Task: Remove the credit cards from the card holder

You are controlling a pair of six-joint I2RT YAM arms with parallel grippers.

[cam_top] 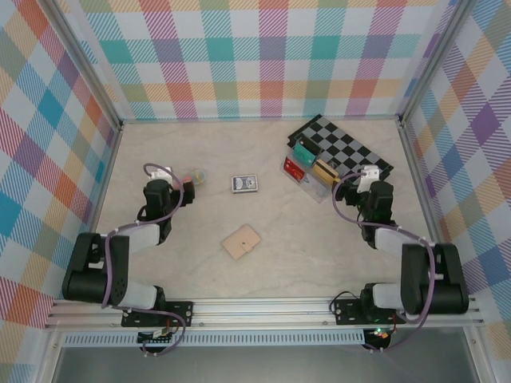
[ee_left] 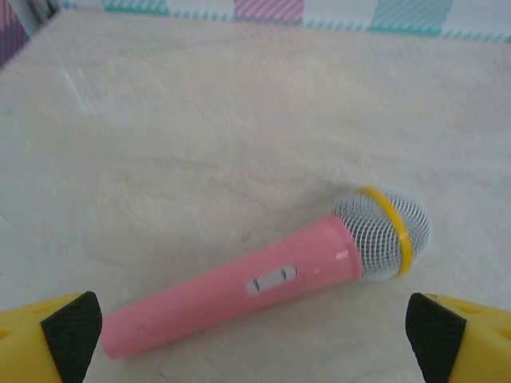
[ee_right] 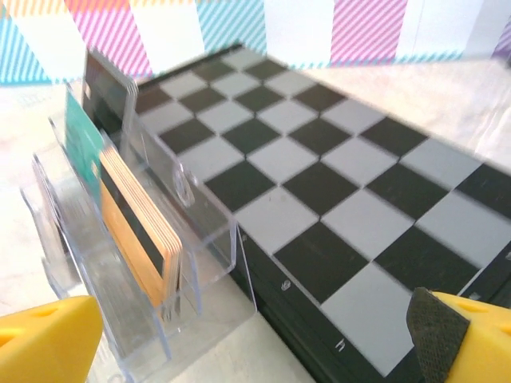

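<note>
The card holder (cam_top: 241,242) is a small tan wallet lying shut on the table's middle, nearer the front. The credit cards stand in the clear rack at the back right. My left gripper (cam_top: 176,183) is at the left, well behind and to the left of the wallet. In the left wrist view it is open (ee_left: 254,337), with a pink toy microphone (ee_left: 239,287) lying on the table just ahead of its fingers. My right gripper (cam_top: 361,179) is at the right, also away from the wallet. It stands open (ee_right: 243,335), facing a clear plastic rack (ee_right: 120,239) and a chessboard (ee_right: 335,183).
A dark blue playing-card pack (cam_top: 245,184) lies behind the wallet. The clear rack of coloured cards (cam_top: 307,165) and the black-and-white chessboard (cam_top: 347,148) sit at the back right. The microphone (cam_top: 194,175) lies at the back left. Chequered walls enclose the table on three sides.
</note>
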